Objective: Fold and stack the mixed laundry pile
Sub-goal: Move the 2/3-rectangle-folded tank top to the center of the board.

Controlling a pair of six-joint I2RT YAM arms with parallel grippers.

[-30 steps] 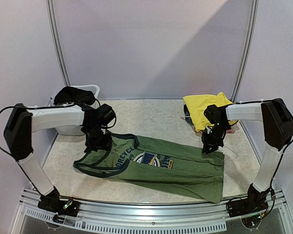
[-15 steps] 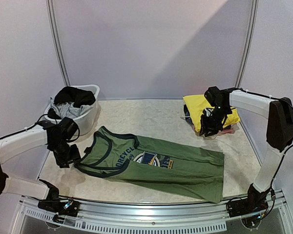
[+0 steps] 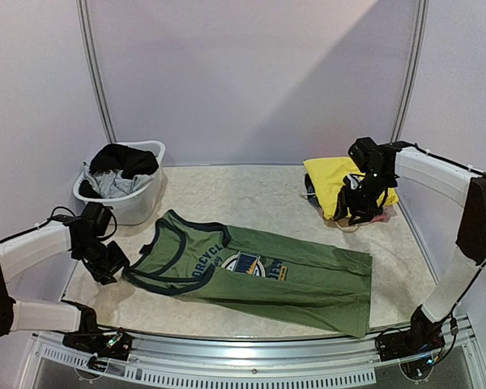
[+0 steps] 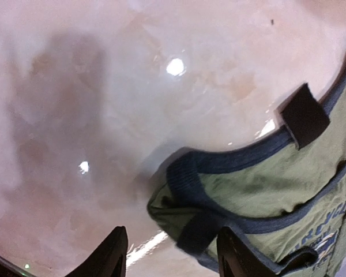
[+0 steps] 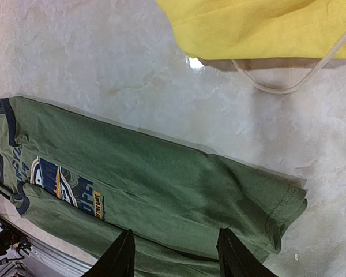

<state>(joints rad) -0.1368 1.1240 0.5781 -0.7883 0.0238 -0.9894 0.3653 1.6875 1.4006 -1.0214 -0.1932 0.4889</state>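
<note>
Olive-green T-shirt with navy trim and chest graphic lies flat across mid-counter, neck end to the left, hem end to the right front. One long side appears folded in, since the graphic is cut off along that line.

Yellow garment sits at the far right of the counter, well apart from the shirt. Its white drawstring loops out onto the bare surface.

Black piece and grey piece are heaped in the white tub at far left.

Left gripper: low over the counter, just beside the shirt's navy-edged shoulder. Jaws apart, nothing between them. Cannot tell whether a finger touches the cloth.

Right gripper: raised near the front edge of the yellow garment, camera looking down on the shirt's hem end. Jaws apart, holding nothing.
</note>
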